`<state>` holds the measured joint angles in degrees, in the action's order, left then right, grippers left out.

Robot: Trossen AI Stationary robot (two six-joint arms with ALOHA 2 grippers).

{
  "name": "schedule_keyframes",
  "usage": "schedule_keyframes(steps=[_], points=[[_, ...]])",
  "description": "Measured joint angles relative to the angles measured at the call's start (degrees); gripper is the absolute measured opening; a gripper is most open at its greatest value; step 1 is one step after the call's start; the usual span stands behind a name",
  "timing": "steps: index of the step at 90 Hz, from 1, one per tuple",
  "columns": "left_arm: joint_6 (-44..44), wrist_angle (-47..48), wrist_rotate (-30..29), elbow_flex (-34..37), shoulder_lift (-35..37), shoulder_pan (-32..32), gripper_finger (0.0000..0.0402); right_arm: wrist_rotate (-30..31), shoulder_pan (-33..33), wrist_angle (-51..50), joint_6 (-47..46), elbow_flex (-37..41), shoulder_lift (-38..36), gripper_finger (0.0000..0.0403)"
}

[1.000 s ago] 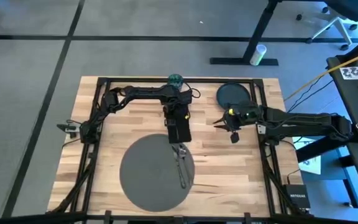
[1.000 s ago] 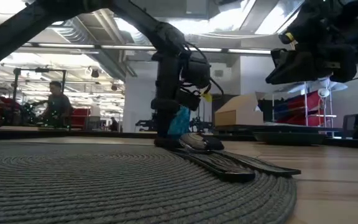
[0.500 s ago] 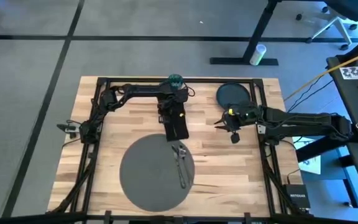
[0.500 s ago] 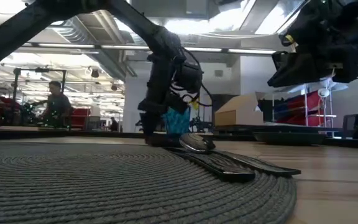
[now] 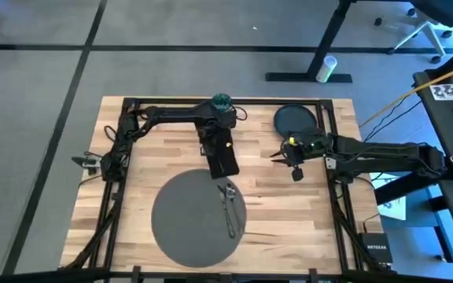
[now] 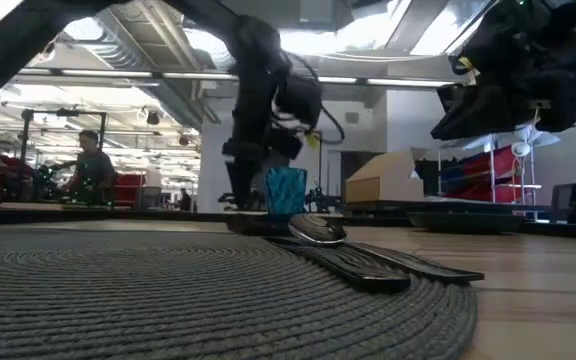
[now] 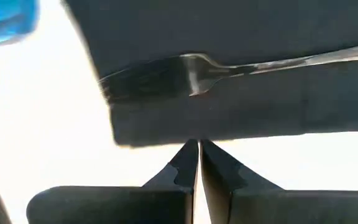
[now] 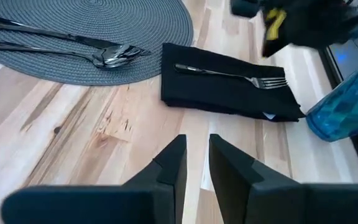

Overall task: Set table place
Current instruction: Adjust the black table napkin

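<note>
Your left end effector [image 5: 216, 140], clenched and empty, hangs over the far end of the black napkin [image 5: 224, 159], where a fork [image 8: 232, 73] lies. Behind it stands the teal cup [image 5: 222, 101]. Your right end effector [image 5: 278, 156], slightly parted, waits near the dark plate [image 5: 295, 119]. Two utensils [image 5: 229, 206] rest on the grey mat [image 5: 197, 217] on the wood surface [image 5: 289, 212].

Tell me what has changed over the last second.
The left gripper has shifted away from the teal cup at the table's far edge, still by the black napkin, jaws shut and empty. The fork on the napkin, grey mat and right gripper stayed put.
</note>
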<state>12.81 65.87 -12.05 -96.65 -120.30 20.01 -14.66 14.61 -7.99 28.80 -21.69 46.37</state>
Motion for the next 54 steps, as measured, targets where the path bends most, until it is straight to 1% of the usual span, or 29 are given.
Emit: schedule_keyframes(steps=[10, 20, 25, 40, 47, 54], points=[[-2.6, 0.9, 0.4, 0.0, 1.8, -1.8, 0.0, 0.0, 0.0, 0.1, 0.0, 0.0, 0.0, 0.0053], [-4.4, 1.1, 4.6, 0.1, 1.9, -4.4, 0.0, 0.0, 0.0, 0.2, 0.0, 0.0, 0.0, 0.0053], [-4.4, -1.1, 5.6, 1.2, 1.8, -5.7, 0.0, 0.0, 0.0, 0.2, 0.0, 0.0, 0.0, 0.0053], [-4.3, -10.2, 5.7, 5.8, 1.7, -8.3, 0.0, 0.0, 0.0, 0.2, 0.0, 0.0, 0.0, 0.0053], [-4.7, -13.8, 5.7, 7.8, 1.7, -8.4, 0.0, 0.0, 0.0, 0.3, 0.0, 0.0, 0.0, 0.0053], [-5.3, -14.5, 5.7, 9.2, 1.6, -7.7, 0.0, 0.0, 0.0, 0.5, 0.0, 0.0, 0.0, 0.0053]])
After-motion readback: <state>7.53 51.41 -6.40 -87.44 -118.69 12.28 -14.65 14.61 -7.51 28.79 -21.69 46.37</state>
